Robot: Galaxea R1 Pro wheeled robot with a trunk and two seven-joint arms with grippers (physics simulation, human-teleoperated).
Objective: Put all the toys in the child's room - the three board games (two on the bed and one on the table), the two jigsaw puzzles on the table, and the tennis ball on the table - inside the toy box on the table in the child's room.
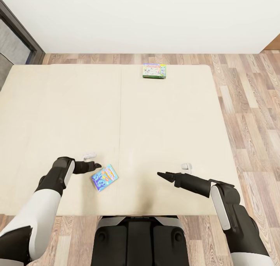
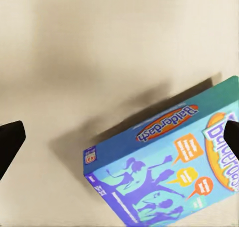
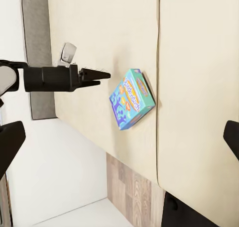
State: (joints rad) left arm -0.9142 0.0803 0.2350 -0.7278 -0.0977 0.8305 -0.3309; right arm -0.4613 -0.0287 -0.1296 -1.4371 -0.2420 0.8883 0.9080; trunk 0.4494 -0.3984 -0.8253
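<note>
- Robot base at the near bed (image 1: 58, 114) edge, both arms out low over the mattress.
- Blue game (image 1: 105, 177) lies flat on the bed, close to the near edge, just beside the left gripper (image 1: 94, 166), toward the robot's right and a bit nearer the robot.
- Left gripper: from the right wrist view (image 3: 97, 75) fingers look nearly together, holding nothing; from the left wrist view two dark tips sit wide at the frame sides, so cannot tell whether it is spread or closed. No contact with the game visible.
- Blue game's long axis runs diagonal to the bed edge, one corner pointing toward the left gripper.
- Right gripper (image 1: 163, 176) fingers look drawn to a point, empty; its wrist view suggests wider, so cannot tell. It is well apart from the blue game.
- Left arm is clearly nearer; likely the one to pick.
- Green game (image 1: 154, 71) sits flat at the far bed edge, well apart from both arms, long side along that edge.
- Mattress around the blue game is bare, with open room all round; plank floor (image 1: 249, 102) beyond.
- Toy box and table not seen here; nothing packed yet, judging by both games on the bed.
</note>
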